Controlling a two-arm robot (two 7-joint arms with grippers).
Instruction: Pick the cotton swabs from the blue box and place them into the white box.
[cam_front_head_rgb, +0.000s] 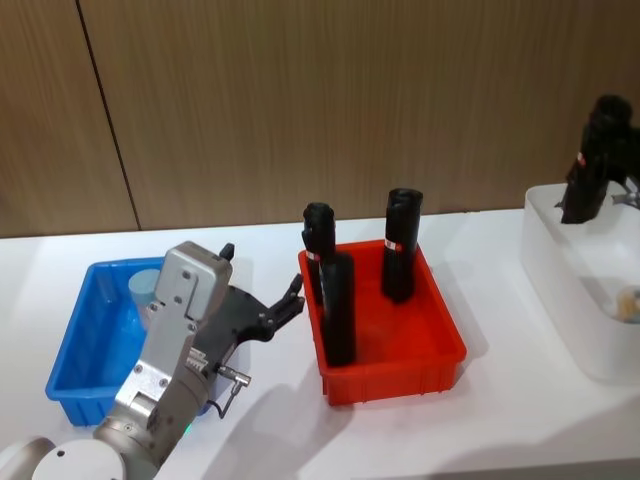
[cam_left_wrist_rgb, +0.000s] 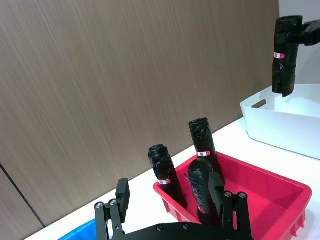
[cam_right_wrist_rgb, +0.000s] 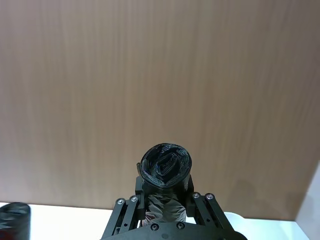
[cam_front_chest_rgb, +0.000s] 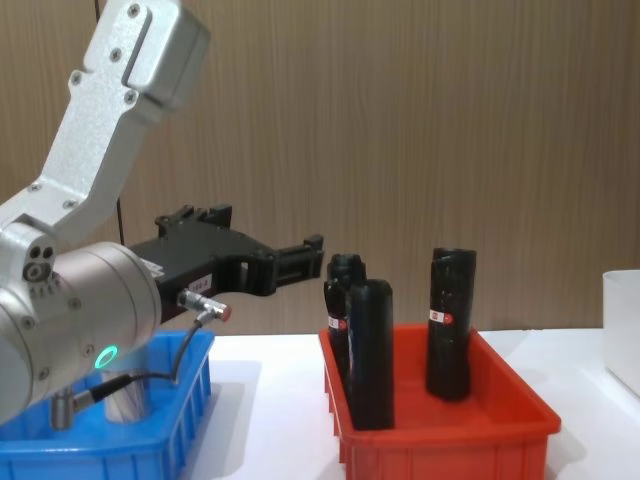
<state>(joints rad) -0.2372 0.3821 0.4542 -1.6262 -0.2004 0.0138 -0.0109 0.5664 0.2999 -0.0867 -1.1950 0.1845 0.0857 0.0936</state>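
Cotton swabs tub (cam_front_head_rgb: 143, 289) sits in blue box (cam_front_head_rgb: 78, 345) at table's (cam_front_head_rgb: 480, 430) left. Left pincer (cam_front_head_rgb: 290, 297) above blue box's right edge, arm angled forward toward red bin (cam_front_head_rgb: 440, 350), fingers (cam_left_wrist_rgb: 122, 192) spread, nothing held. Right pincer (cam_front_head_rgb: 598, 160) raised over white box (cam_front_head_rgb: 560, 260), clamped on black roll (cam_left_wrist_rgb: 284, 55), hanging near upright. Three black rolls (cam_front_head_rgb: 400, 245) upright in red bin.

A lab or test room: a bare white table (cam_front_head_rgb: 500, 440) against a plain wood-panel wall (cam_front_head_rgb: 300, 100), with sorting bins (cam_front_head_rgb: 392, 372) set out.
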